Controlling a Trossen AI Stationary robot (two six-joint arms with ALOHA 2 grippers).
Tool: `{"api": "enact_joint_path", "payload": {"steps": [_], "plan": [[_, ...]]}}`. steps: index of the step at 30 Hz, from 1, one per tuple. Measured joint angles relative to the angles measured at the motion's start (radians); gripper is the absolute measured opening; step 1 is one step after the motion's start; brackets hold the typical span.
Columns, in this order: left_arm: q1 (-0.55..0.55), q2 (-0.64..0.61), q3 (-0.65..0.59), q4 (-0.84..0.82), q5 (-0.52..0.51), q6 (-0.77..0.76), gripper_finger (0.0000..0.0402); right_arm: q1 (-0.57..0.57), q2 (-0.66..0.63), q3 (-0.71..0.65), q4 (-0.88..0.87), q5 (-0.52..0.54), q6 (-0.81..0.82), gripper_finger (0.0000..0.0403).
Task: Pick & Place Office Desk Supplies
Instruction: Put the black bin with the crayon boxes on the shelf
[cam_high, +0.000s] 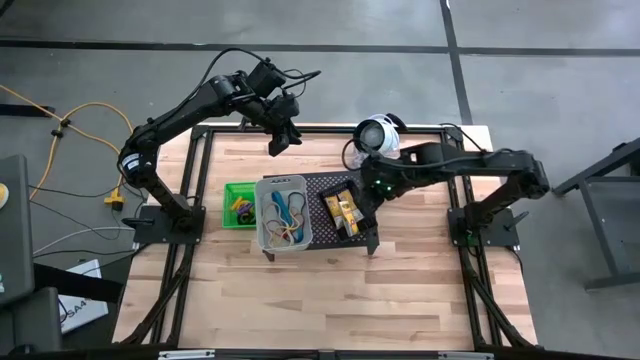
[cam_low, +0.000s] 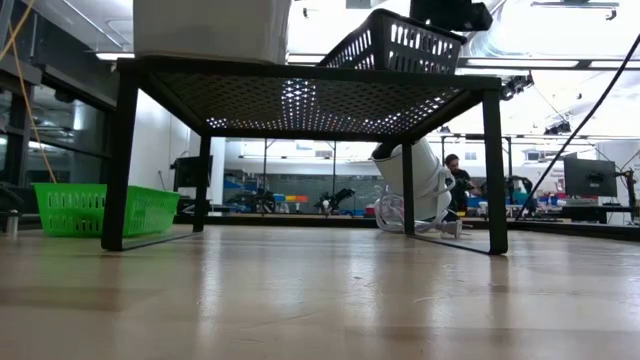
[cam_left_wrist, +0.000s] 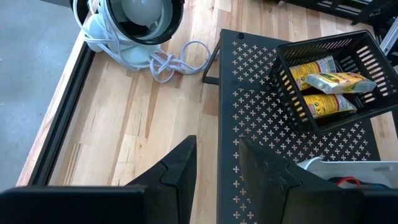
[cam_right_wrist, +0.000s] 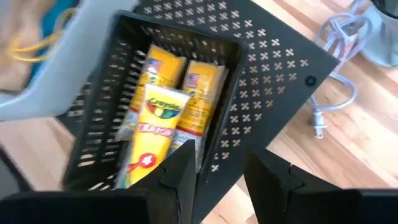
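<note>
On the black perforated stand (cam_high: 325, 180) sit a clear bin (cam_high: 261, 215) with coloured rubber bands (cam_high: 283, 212) and a black bin (cam_right_wrist: 99, 143) with yellow packs (cam_right_wrist: 161, 118) lying inside it. A green bin (cam_high: 232, 190) with small loops stands on the table to the left of the stand. My right gripper (cam_right_wrist: 221, 171) hovers open just above the black bin's right rim, nothing between its fingers. My left gripper (cam_left_wrist: 217, 162) hangs open and empty over the table's far side, above the stand's far edge (cam_left_wrist: 261, 124).
A round white-and-silver device (cam_high: 378, 133) with a coiled white cable (cam_left_wrist: 180, 59) stands at the table's far edge, right of the left gripper. Bare wood lies in front of the stand, toward the near edge (cam_high: 330, 300).
</note>
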Motion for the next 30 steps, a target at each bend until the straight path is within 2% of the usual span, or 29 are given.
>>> {"api": "enact_joint_path", "payload": {"steps": [12,30], "plan": [[0.0,0.0,0.0,0.0,0.0,0.001,0.0117,0.0,0.058,-0.001,-0.024,-0.004,-0.002,0.0117],[0.0,0.0,0.0,0.0,0.0,0.002,0.0117,0.0,0.067,-0.001,-0.027,-0.041,0.051,0.0117]]}}
